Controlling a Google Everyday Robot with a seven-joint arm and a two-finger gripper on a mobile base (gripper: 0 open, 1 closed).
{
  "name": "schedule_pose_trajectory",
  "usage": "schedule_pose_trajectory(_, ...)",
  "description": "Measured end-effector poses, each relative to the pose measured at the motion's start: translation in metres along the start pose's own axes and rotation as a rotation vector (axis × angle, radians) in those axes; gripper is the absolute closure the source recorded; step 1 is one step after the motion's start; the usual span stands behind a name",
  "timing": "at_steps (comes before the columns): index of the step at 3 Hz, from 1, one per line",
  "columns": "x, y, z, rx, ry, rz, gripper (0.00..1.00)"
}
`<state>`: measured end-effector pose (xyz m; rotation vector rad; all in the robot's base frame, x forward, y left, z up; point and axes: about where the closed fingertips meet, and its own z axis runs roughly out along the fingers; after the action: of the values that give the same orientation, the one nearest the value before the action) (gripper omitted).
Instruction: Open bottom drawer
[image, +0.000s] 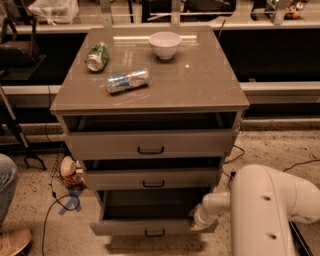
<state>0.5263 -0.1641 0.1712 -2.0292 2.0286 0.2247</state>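
At the foot of the table (200, 85), the bottom drawer (125, 228), standing well out, farther than the middle drawer (115, 179) and the top drawer (110, 146) above it, both slightly ajar; dark inside open to view from above; small black bar handle (154, 232) at the centre of its front. At the right end of that front, the hand (200, 223), close against the drawer's corner, on a white arm (265, 210) coming in from the lower right; open or closed, cannot tell. On the table: a white bowl (165, 45) at the back; a green can (97, 56) lying at the left; a silver-blue can (128, 80) on its side nearer the front.
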Motion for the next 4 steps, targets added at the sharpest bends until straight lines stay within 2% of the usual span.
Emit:
schedule_pose_trajectory(1, -0.0001, 0.0006, 0.0005, -0.001, 0.000, 0.000, 0.98)
schedule_pose_trajectory(4, -0.0014, 0.0053, 0.0046, -0.010, -0.003, 0.000, 0.30)
